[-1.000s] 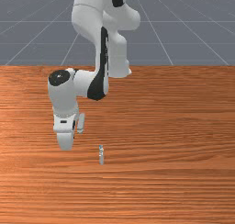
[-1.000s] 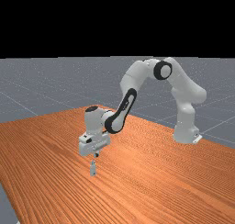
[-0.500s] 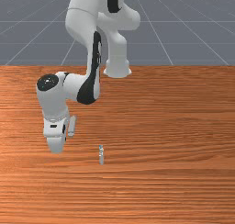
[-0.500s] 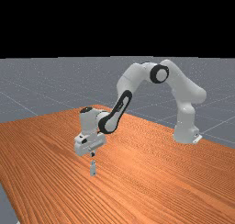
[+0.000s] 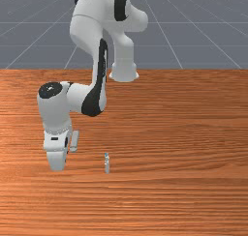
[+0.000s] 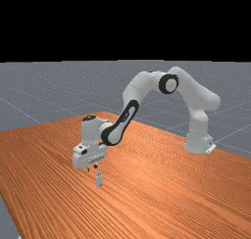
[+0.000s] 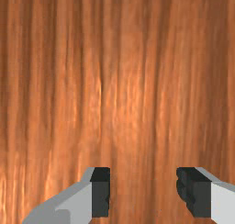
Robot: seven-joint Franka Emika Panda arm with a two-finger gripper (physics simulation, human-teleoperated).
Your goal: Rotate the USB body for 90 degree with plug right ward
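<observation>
The gripper has shifted toward the far view's left and slightly lower, leaving the unmoved USB body below its fingertips and to their right.
In the front view, the gripper sits lower than half a second ago, left of the USB body and apart from it; in the wrist view, its fingers stand spread over the wooden table.

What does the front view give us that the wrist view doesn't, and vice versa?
Front view: the arm base and the USB stick, the latter to the front view's right of the gripper.
Wrist view: two dark finger pads facing each other, apart.
Both: wooden table, part of the gripper.
</observation>
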